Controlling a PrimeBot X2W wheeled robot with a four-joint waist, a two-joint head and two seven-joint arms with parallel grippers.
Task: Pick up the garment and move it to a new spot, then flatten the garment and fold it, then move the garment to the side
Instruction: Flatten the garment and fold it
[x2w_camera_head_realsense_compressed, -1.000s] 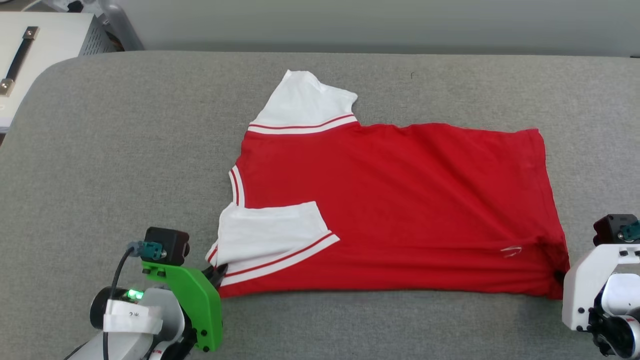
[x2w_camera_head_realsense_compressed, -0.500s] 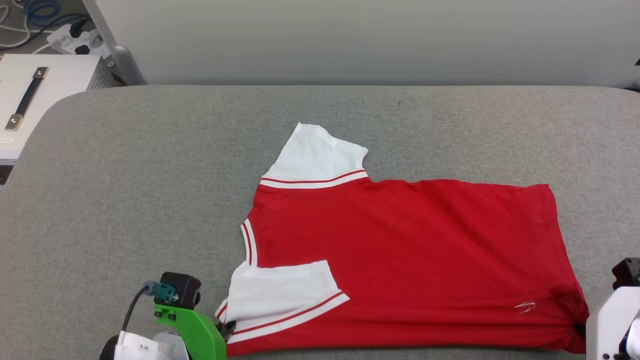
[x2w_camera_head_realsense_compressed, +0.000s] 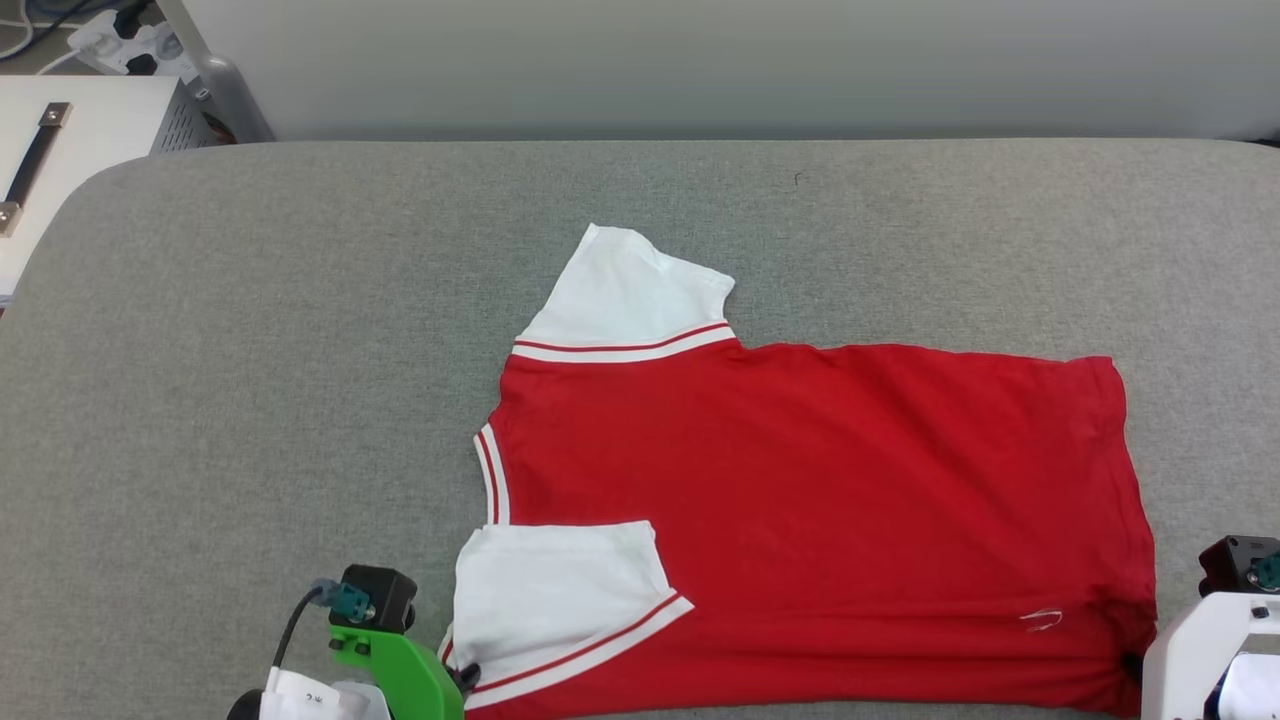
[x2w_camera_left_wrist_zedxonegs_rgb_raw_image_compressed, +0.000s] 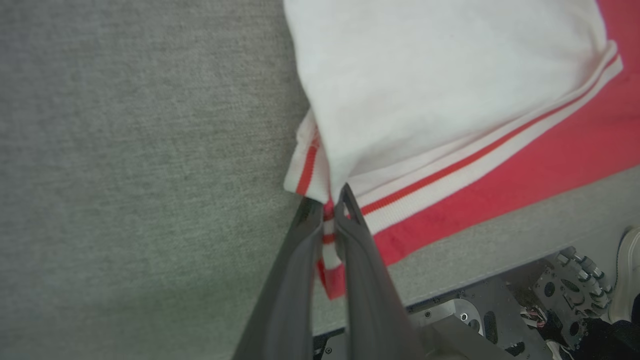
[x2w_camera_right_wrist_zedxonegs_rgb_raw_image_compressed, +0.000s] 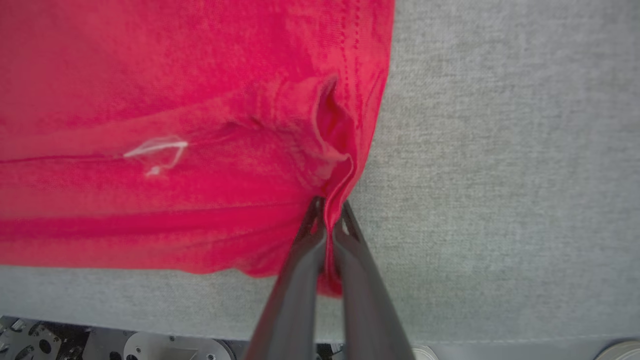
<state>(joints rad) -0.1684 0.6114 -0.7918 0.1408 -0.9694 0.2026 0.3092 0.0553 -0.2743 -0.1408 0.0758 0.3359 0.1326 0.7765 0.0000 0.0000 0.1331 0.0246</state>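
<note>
1. Grey padded table (x2w_camera_head_realsense_compressed: 250, 380): the work surface. The garment sits right of centre on its near half, with its near edge just beside the table's front edge.
2. Garment (x2w_camera_head_realsense_compressed: 800, 480): red jersey lying flat, plain red side up but for a small white logo. The collar end is to my left and the hem to my right. It lies sideways, so I judge each arm gets one end to work.
3. Far sleeve (x2w_camera_head_realsense_compressed: 630, 290): white, sticks out away from me, not yet folded in.
4. Near sleeve (x2w_camera_head_realsense_compressed: 555, 590): white, folded in over the red body, striped trim running diagonally.
5. Left gripper (x2w_camera_left_wrist_zedxonegs_rgb_raw_image_compressed: 327, 207): jaws clamped on the striped trim at the near shoulder corner, right under the folded sleeve.
6. Right gripper (x2w_camera_right_wrist_zedxonegs_rgb_raw_image_compressed: 330, 212): jaws pinched tight on the near hem corner. The cloth bunches into a ridge just above the tips.
7. With both near corners held, I judge this is the end of drawing the garment toward me to straighten it. The risk is that the thin fabric lets the tucked sleeve slide out.
8. Small white mark (x2w_camera_head_realsense_compressed: 1043, 620): on the red, near the right grip.
</note>
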